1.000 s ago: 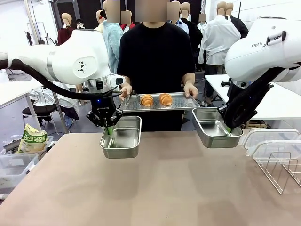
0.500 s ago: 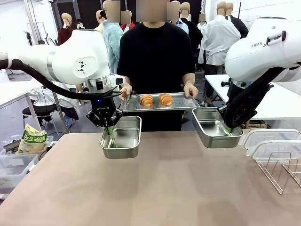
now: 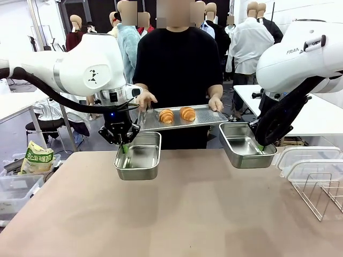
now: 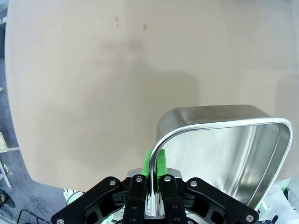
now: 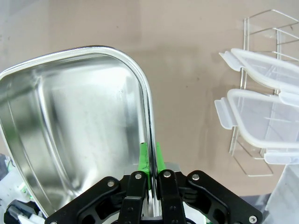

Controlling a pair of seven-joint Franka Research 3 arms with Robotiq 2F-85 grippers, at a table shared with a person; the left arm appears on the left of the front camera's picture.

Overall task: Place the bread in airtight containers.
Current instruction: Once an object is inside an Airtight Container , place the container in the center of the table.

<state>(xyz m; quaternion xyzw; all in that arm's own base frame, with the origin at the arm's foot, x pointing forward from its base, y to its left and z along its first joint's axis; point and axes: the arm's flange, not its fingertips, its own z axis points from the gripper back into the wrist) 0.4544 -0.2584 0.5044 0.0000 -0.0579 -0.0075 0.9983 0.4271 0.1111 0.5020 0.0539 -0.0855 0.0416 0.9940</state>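
Note:
Two golden-brown croissants, the bread (image 3: 166,115) (image 3: 187,113), lie on a flat metal tray (image 3: 206,114) that a person holds in both hands at the far side of the table. My left gripper (image 3: 123,146) (image 4: 154,163) is shut on the rim of one steel airtight container (image 3: 138,157) (image 4: 224,149), held just above the table at centre left. My right gripper (image 3: 259,144) (image 5: 150,158) is shut on the rim of the other container (image 3: 245,146) (image 5: 74,121), held up at the right. Both containers are empty.
Clear plastic lids (image 3: 305,160) (image 5: 261,107) lean in a wire rack (image 3: 321,193) at the table's right edge. A printed bag (image 3: 36,158) and a clear bin (image 3: 16,193) stand off the table's left side. The tan tabletop (image 3: 177,214) stretches in front.
The person has tilted the tray slightly, and the hand at its left end has moved; the croissants shifted a little with it. Both arms and their containers have stayed still.

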